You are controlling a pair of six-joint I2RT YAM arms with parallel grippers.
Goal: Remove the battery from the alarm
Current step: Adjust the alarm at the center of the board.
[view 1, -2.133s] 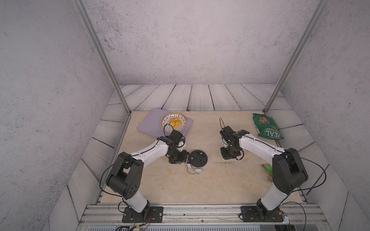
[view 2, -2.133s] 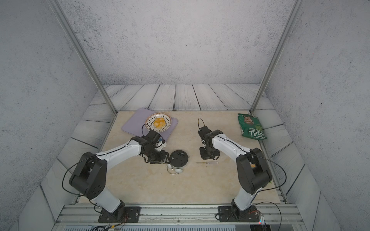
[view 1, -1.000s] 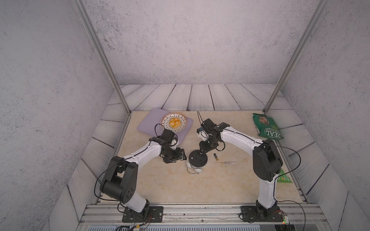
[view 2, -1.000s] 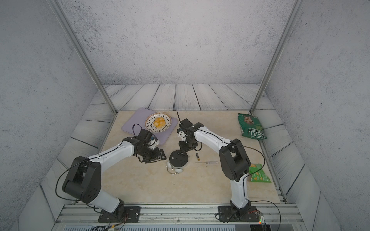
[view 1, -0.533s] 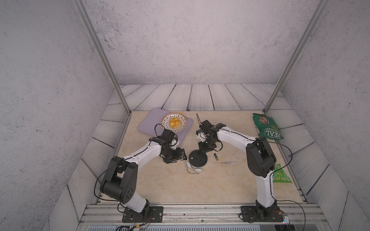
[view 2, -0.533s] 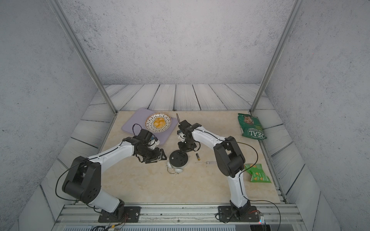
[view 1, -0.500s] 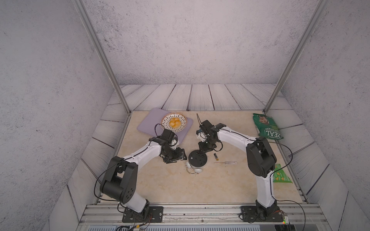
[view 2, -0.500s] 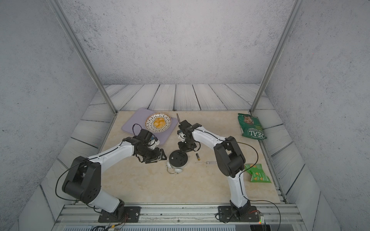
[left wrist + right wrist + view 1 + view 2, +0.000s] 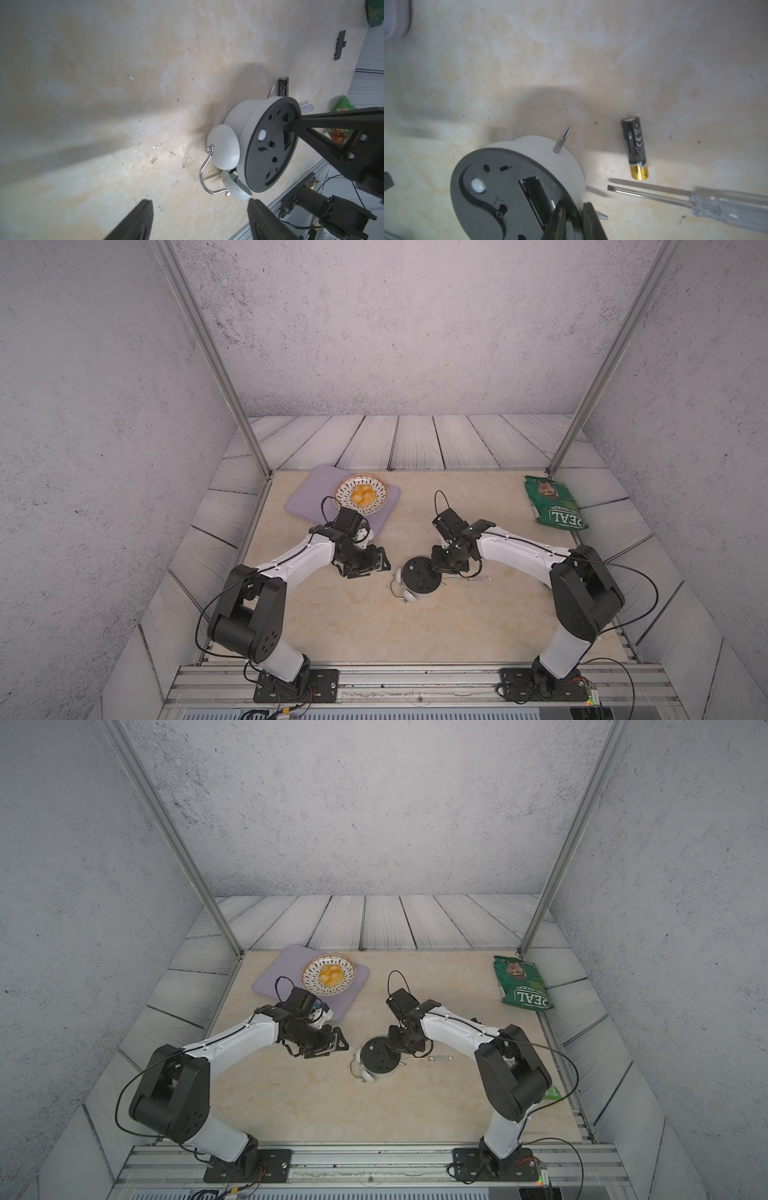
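our left arm [image 9: 299,556] has pulled back only slightly from the alarm [image 9: 419,577] since two seconds ago. our right arm [image 9: 519,551] has swung in from the open table [image 9: 332,626] to the alarm's right edge.

starting at the left, the left gripper [image 9: 199,207] hangs low over the bare table. its jaws are wide and empty, near the alarm but apart from it. the alarm lies dial down with its round black back panel [image 9: 483,212] up. its battery slot [image 9: 534,195] stands open and looks empty.

at the panel's right edge the right gripper [image 9: 574,207] has narrowed over the last second. one finger reaches into the end of the slot and the other sits outside the casing. the rim between them looks pinched.

just beside the alarm, further right, the battery [image 9: 635,145] lies flat on the table. its gold end points toward the screwdriver [image 9: 726,209], whose tip is near it, and we see no contact. in both top views the right gripper hides the battery.

we judge the removal itself done, since the battery is out and free of the alarm. the step in hand looks like handling the casing, perhaps to shift or right it. the next move calls for a slow, small motion. the battery is round and close, so a swing of the casing or the wrist could set it rolling. the thin rim also gives little to hold.
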